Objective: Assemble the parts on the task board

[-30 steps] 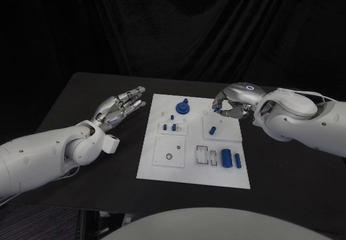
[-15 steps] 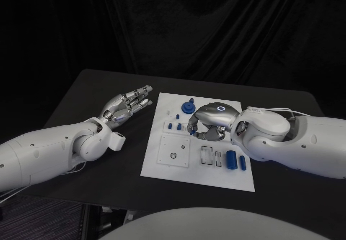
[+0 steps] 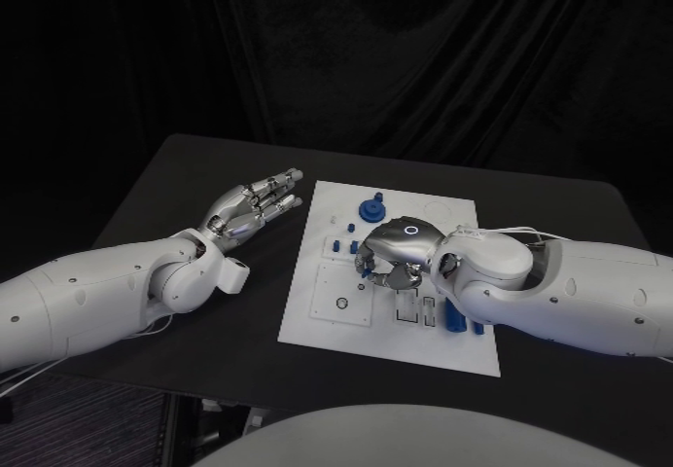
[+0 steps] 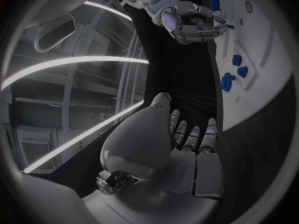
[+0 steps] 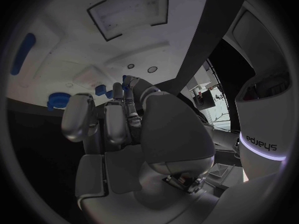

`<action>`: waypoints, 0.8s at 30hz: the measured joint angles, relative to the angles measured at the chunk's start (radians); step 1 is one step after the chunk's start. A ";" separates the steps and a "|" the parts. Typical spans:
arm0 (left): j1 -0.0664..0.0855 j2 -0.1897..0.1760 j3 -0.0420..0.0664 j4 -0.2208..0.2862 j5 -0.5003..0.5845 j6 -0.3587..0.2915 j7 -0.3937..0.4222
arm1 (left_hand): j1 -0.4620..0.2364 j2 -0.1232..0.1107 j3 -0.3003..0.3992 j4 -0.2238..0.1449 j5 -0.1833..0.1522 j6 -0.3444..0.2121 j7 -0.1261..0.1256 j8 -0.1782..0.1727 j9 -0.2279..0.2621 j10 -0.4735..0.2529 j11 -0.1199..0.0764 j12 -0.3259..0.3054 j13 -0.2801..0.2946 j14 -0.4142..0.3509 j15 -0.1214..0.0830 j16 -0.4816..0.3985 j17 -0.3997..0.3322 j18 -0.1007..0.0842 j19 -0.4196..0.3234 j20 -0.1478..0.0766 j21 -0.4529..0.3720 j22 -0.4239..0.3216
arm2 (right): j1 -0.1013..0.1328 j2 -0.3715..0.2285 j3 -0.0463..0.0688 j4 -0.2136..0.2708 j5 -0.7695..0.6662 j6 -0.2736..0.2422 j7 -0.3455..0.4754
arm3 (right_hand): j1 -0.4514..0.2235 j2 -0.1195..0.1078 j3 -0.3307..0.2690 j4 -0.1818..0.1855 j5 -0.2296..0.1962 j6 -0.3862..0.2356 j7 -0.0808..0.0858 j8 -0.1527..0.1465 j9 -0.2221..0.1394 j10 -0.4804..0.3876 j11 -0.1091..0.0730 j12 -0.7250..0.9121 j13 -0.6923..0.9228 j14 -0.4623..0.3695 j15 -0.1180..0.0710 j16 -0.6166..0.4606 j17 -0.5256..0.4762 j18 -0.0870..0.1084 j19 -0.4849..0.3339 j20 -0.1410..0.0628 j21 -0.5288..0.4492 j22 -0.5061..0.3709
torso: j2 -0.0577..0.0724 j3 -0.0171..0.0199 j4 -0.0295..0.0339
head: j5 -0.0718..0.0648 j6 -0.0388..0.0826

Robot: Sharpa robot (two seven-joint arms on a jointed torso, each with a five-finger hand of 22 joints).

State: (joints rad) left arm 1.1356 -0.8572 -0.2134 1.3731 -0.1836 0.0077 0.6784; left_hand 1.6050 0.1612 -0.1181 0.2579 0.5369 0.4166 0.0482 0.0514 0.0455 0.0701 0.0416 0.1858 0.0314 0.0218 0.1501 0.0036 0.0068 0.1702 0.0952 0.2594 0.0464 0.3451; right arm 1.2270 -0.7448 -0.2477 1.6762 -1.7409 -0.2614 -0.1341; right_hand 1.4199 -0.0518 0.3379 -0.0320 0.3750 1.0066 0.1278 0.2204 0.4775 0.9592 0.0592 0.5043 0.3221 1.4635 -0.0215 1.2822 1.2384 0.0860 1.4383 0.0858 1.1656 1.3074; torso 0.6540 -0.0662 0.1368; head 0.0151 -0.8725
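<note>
The white task board (image 3: 326,326) lies in the middle of the black table. My right hand (image 3: 394,257) hovers over the board's middle with its fingers curled down, and it pinches a small blue peg (image 5: 127,80) at its fingertips; the left wrist view shows that blue peg (image 4: 229,26) too. A blue knob (image 3: 373,208) stands at the board's far end, with small blue pegs (image 3: 341,245) just before it. My left hand (image 3: 253,209) hovers open above the table beside the board's left edge, fingers stretched out and empty.
Blue cylinders (image 3: 456,322) lie at the board's right side, partly hidden under my right forearm. A square inset with a hole (image 3: 336,294) sits near the board's left front. Bare table surrounds the board.
My right hand has moved from the board's far right corner to over its middle, nearer me and to the left. The left hand has stayed put.
</note>
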 measured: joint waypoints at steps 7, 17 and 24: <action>-0.007 0.004 0.000 -0.002 0.000 0.000 0.000 | 0.000 0.000 0.000 0.000 0.000 0.000 0.000 0.000 0.000 0.000 0.000 0.000 0.000 0.000 0.000 0.000 0.000 0.000 0.004 -0.004 0.000 -0.001 | -0.008 0.013 0.000 -0.018 -0.012 0.000 0.001 | 0.000 0.000 0.000 0.000 0.000 0.000 0.000 -0.003 0.000 0.000 0.000 0.000 0.000 0.000 0.000 0.000 0.000 0.000 0.000 0.000 0.000 0.000 | 0.001 0.0002 -0.0013 | 0.002 0.000; -0.014 0.008 0.000 -0.008 0.000 0.002 0.000 | 0.000 0.000 0.000 0.000 0.000 0.000 0.000 0.000 0.000 0.000 0.000 0.000 0.000 0.000 0.000 0.000 0.000 0.000 0.004 -0.004 0.000 -0.001 | -0.016 0.016 0.000 -0.021 -0.018 0.000 0.002 | 0.000 0.000 0.000 0.000 0.000 -0.005 0.002 -0.005 0.000 0.000 0.000 0.000 -0.001 0.000 0.000 0.000 0.000 0.000 0.000 0.000 0.000 0.000 | 0.001 -0.0009 -0.0039 | 0.010 0.000; -0.018 0.011 0.000 -0.010 0.000 0.004 0.000 | 0.000 0.000 0.000 0.000 0.000 0.000 0.000 0.000 0.000 0.000 0.000 0.000 0.000 0.000 0.000 0.000 0.000 0.000 0.004 -0.004 0.000 -0.003 | -0.020 0.015 0.000 -0.015 -0.020 0.001 0.002 | 0.000 0.000 0.000 0.000 -0.001 -0.005 0.002 -0.008 0.000 0.000 0.000 0.000 -0.001 0.000 0.000 0.000 0.000 0.000 0.000 0.000 0.000 0.000 | 0.001 -0.0011 -0.0034 | 0.011 0.000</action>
State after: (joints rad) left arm 1.1172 -0.8459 -0.2135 1.3627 -0.1836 0.0117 0.6785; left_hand 1.6050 0.1612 -0.1181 0.2579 0.5369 0.4166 0.0482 0.0514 0.0455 0.0701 0.0416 0.1857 0.0314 0.0218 0.1501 0.0036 0.0067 0.1703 0.0989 0.2556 0.0463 0.3422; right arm 1.2066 -0.7293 -0.2475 1.6613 -1.7606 -0.2601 -0.1318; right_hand 1.4198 -0.0519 0.3380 -0.0322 0.3741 1.0013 0.1296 0.2126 0.4770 0.9592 0.0593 0.5042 0.3209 1.4635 -0.0215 1.2822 1.2385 0.0861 1.4383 0.0858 1.1656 1.3073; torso 0.6550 -0.0672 0.1335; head 0.0261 -0.8725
